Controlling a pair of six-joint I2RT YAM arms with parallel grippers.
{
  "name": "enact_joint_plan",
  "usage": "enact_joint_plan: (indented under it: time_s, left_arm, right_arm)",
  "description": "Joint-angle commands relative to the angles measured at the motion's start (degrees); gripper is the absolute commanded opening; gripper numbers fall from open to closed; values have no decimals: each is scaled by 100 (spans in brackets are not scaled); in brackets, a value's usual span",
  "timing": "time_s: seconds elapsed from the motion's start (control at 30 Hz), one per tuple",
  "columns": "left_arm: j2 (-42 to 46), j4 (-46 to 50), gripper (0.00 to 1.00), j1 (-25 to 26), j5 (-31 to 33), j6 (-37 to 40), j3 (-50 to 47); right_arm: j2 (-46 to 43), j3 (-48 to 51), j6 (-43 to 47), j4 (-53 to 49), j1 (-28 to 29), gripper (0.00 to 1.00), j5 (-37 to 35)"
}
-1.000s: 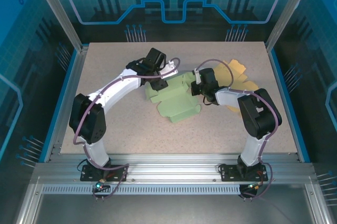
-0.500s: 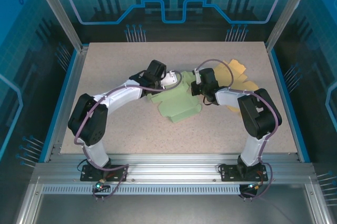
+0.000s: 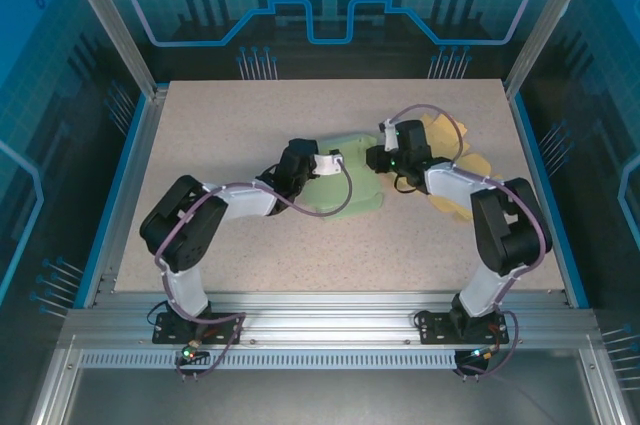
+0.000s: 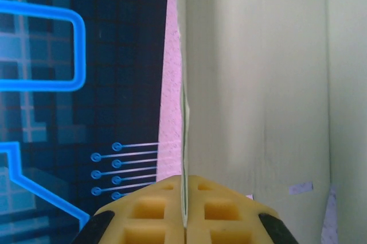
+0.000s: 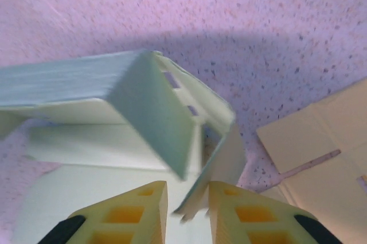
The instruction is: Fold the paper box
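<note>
Since a second ago the left arm has swung low and inward. The left hand [image 3: 325,163], then apart over the left edge of the green paper box [image 3: 352,195], now sits at the box's left side with its fingers together on a raised panel. The left wrist view shows that thin panel edge pinched upright between the pads [image 4: 149,209]. The box lies on the counter [image 3: 230,115] between the two arms and looks more gathered than its earlier flat spread. At the box's far right corner the right hand [image 3: 376,158] has risen a little. Its fingers stand apart, and in the right wrist view a loose flap edge lies in the gap, apparently unclamped. Beyond the box's right side lies a yellow cardboard sheet [image 3: 478,163]. The likely trouble is that only one thin pinch holds the wall, so a pull by the left hand could crease or tear the paper, or drag the whole box. The released flap may also spring back and undo the fold, and the right hand could catch the yellow sheet.
</note>
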State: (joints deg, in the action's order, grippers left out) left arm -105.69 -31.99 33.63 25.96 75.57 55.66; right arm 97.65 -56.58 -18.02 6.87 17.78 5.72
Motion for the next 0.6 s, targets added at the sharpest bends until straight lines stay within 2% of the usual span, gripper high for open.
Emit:
enact_joint_plan:
  time_s: [0.0, 0.13, 0.47, 0.57]
  left_arm:
    - [-294, -1087, 0, 50, 84, 690, -99]
    - [-408, -1454, 0, 78, 59, 799, -177]
    - [-603, -1846, 0, 37, -106, 1167, -384]
    - [-622, -1789, 0, -29, -142, 1186, -438]
  right_arm:
    - [-290, -59, -306, -450, -57, 27, 291]
    - [-504, 116, -557, -544, -70, 32, 135]
    - [-501, 190, -1158, -1012, -486, 32, 75]
    - [-498, 276, -1302, -868, -655, 32, 302]
